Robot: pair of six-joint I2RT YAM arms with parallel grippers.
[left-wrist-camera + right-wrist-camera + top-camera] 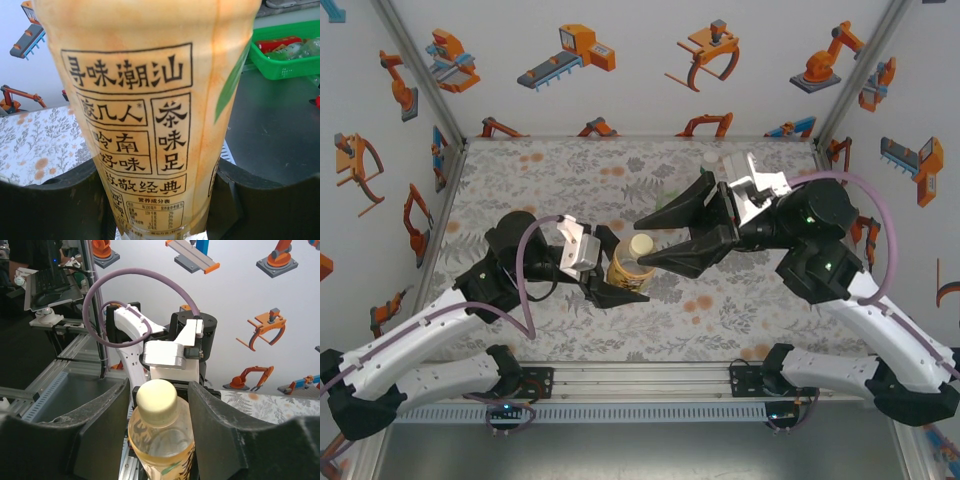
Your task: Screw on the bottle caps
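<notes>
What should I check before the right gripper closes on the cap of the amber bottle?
1. Left gripper clamps the amber bottle: ok.
2. Cap sits on the bottle neck: ok.
3. Right gripper is open, with one finger on each side of the cap and a gap on both sides: ok.
4. Cap is seated straight on the thread: cannot tell.
5. Bottle base rests on the table: no.

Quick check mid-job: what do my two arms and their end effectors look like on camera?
The left arm and right arm share white links, black joint housings with small green lights, and a looping purple cable. The left end effector and right end effector each have a white block and two broad black fingers.
</notes>
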